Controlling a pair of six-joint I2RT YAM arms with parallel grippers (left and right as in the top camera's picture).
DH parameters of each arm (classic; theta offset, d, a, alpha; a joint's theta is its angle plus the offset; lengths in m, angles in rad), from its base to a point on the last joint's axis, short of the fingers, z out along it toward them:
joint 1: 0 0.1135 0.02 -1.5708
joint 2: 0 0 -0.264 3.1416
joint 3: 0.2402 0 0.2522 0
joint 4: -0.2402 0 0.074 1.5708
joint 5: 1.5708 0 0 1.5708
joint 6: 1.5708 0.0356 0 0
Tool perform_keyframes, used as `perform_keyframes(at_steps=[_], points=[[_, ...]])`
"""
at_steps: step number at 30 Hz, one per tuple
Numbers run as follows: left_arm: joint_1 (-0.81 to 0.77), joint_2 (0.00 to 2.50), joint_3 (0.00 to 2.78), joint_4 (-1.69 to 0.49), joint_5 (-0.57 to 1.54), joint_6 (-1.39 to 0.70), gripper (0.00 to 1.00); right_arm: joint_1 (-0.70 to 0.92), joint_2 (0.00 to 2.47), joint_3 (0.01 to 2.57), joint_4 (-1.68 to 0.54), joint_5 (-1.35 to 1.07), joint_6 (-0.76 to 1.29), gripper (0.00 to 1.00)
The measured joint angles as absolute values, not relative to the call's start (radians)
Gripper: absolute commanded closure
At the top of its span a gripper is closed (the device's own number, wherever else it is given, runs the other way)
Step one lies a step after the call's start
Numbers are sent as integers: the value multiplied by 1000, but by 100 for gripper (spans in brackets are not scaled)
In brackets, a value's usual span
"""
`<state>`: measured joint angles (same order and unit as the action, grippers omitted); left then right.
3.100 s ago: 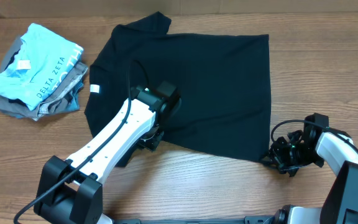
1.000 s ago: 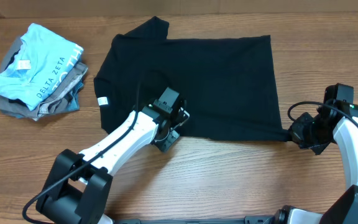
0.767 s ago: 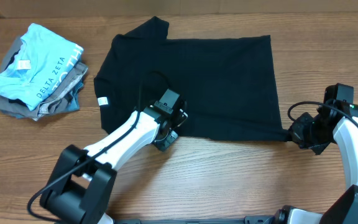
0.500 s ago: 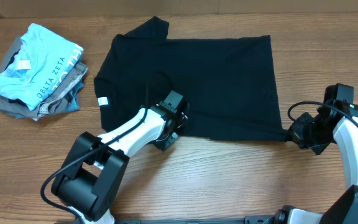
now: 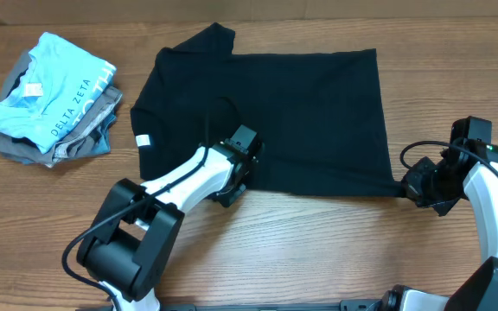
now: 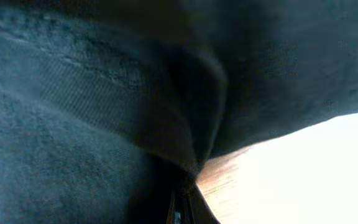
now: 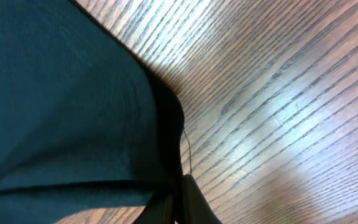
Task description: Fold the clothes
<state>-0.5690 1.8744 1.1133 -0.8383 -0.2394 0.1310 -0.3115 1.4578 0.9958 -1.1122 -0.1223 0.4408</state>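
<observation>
Black T-shirt [image 5: 292, 112] is lying spread flat on the wooden table [image 5: 318, 259], approx center in overhead view, w/ one sleeve [image 5: 207, 41] poking out at top-left and a small white tag [image 5: 143, 140] showing near the left edge. Fabric is looking mostly smooth. Bottom hem is running at a slight slant btwn the two arms.

Left gripper [image 5: 234, 177] is sitting at the bottom hem, left of center, jaws narrow and pinching shirt fabric. Left wrist view is showing dark cloth filling nearly the whole frame, w/ a fold bunching down into the fingertips [image 6: 180, 213] at bottom center. A wedge of table is showing bright at lower right. Fingers themselves are barely showing, too dark.

Right gripper [image 5: 409, 184] is sitting at the shirt's bottom-right corner, over bare wood just off the fabric edge, jaws clamping the corner. Right wrist view is showing the corner tapering to a point and going in btwn the fingertips [image 7: 191, 208], w/ a loose thread [image 7: 187, 152] hanging off the hem. In overhead the corner is stretching out as a thin strip toward the gripper.

Folded stack [image 5: 54, 99] is sitting at the table's top-left, close beside the shirt but apart from both arms: light-blue garment on top w/ "DELTA ZETA" print, gray pieces under it.
</observation>
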Motion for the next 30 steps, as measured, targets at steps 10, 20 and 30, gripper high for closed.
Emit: perform_keyframes(at_steps=[10, 20, 30], points=[[-544, 1805, 1184, -1184, -140, -100, 96, -319, 1458, 997, -1114, -103, 441, 96], [-509, 1623, 1198, -1420, -73, -235, 96, -326, 1458, 997, -1116, -96, 440, 96], [-373, 1623, 1198, -1390, -150, -305, 96, -326, 1458, 998, -1127, -96, 440, 96]])
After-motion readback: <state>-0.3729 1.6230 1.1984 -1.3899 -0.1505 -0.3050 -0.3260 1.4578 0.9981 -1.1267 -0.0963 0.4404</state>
